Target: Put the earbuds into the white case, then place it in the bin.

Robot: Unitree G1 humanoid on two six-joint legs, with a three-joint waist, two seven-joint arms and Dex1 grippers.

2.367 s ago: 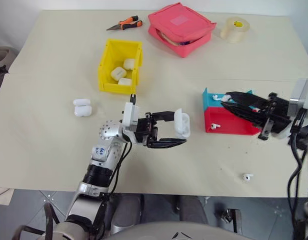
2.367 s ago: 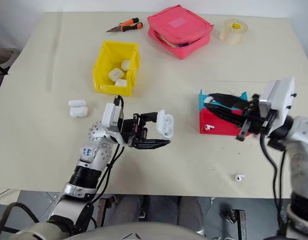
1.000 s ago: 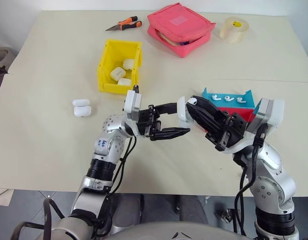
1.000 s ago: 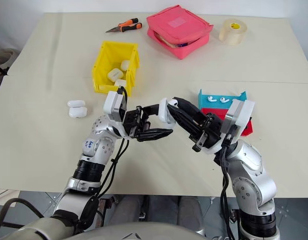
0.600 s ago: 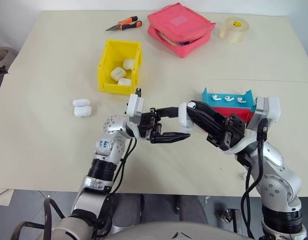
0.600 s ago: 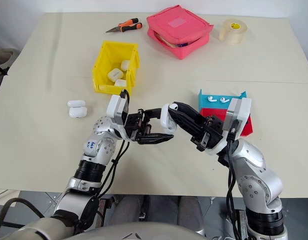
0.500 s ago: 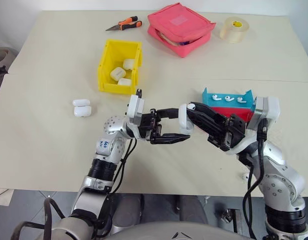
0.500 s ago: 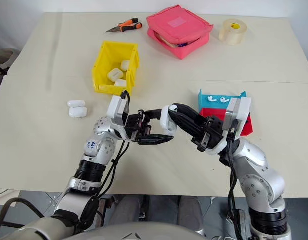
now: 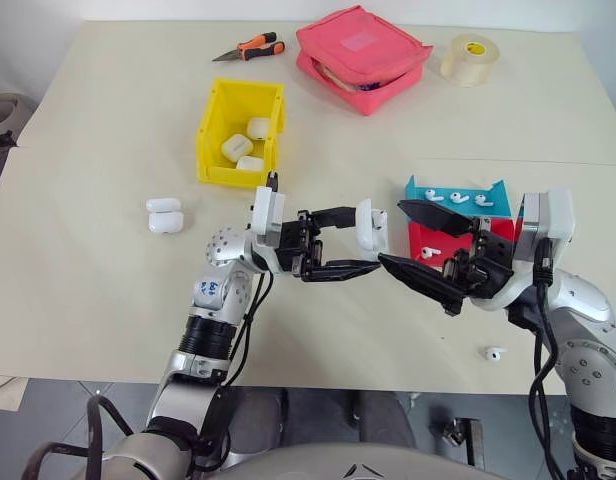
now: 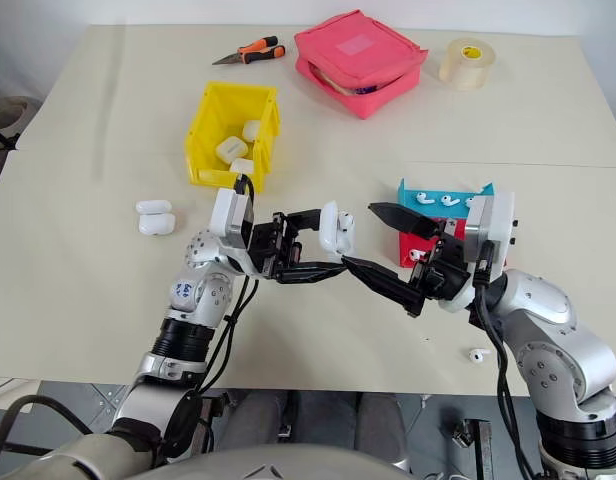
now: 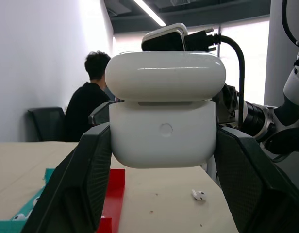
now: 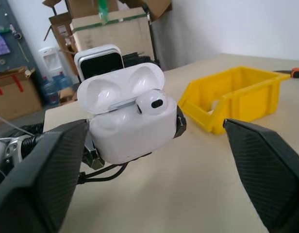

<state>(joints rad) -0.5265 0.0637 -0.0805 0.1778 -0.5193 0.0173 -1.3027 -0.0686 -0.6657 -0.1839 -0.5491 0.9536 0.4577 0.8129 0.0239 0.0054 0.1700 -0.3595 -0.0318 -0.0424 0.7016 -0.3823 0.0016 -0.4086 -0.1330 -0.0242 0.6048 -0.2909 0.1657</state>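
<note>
My left gripper (image 9: 366, 238) is shut on the white case (image 9: 370, 225) and holds it above the table's middle with its lid flipped open. One earbud (image 12: 150, 102) sits in the case, its head sticking up. My right gripper (image 9: 391, 232) stands open just right of the case, one finger above and one below, touching nothing. More earbuds (image 9: 456, 197) lie in the red-and-blue tray (image 9: 416, 190), and one loose earbud (image 9: 495, 353) lies near the table's front edge. The yellow bin (image 9: 207, 130) stands at the back left with three white cases inside.
One more white case lies left of my left arm. A pink pouch (image 9: 360, 55), a tape roll (image 9: 469, 58) and orange-handled pliers (image 9: 250, 47) sit along the far edge. A person (image 11: 89, 104) sits in the background of the left wrist view.
My right gripper has opened and drawn back to the right, leaving the earbud it held in the open case. The left gripper and case stayed in place.
</note>
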